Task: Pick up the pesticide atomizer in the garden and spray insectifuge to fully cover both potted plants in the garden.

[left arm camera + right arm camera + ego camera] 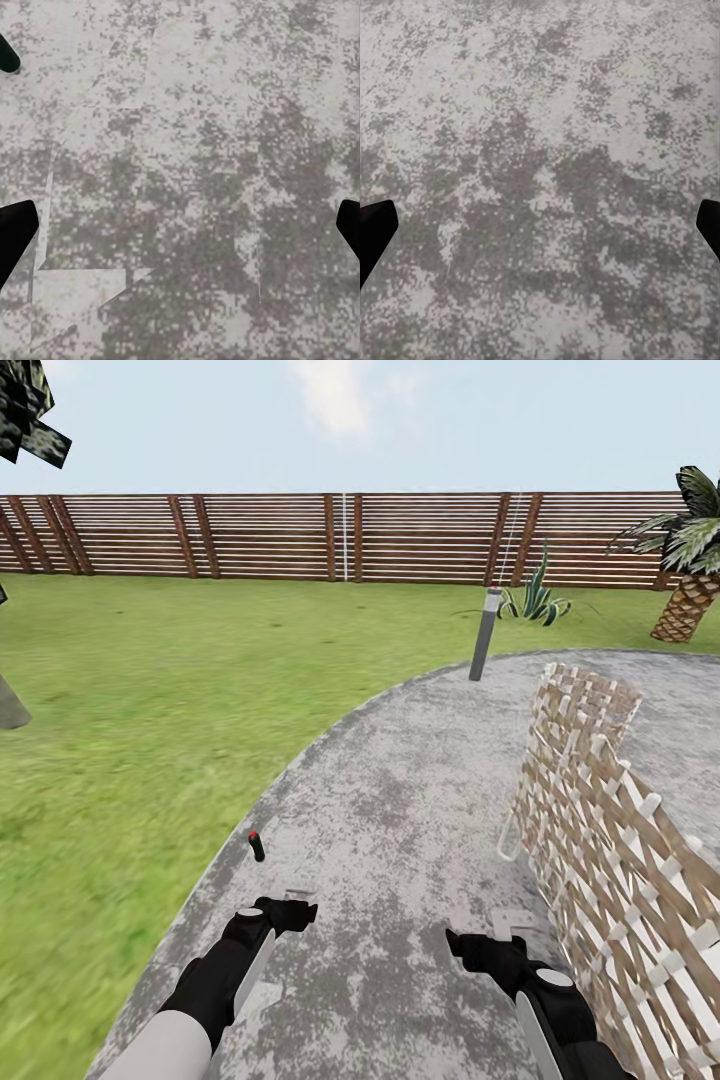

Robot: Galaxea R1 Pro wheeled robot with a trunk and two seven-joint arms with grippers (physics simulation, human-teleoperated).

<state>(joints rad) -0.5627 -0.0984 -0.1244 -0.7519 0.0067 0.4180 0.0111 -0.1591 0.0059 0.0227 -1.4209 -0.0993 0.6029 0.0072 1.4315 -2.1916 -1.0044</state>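
Both arms are held low over the mottled grey curved paving (420, 810).
Left gripper (180, 225) and right gripper (540, 225) are seen spread wide, empty; a small dark red-tipped object (257, 845) stands at the paving's grass-side edge.

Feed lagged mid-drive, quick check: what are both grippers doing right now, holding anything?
Left gripper: open, empty, over the grey paving.
Right gripper: open, empty, over the same paving.
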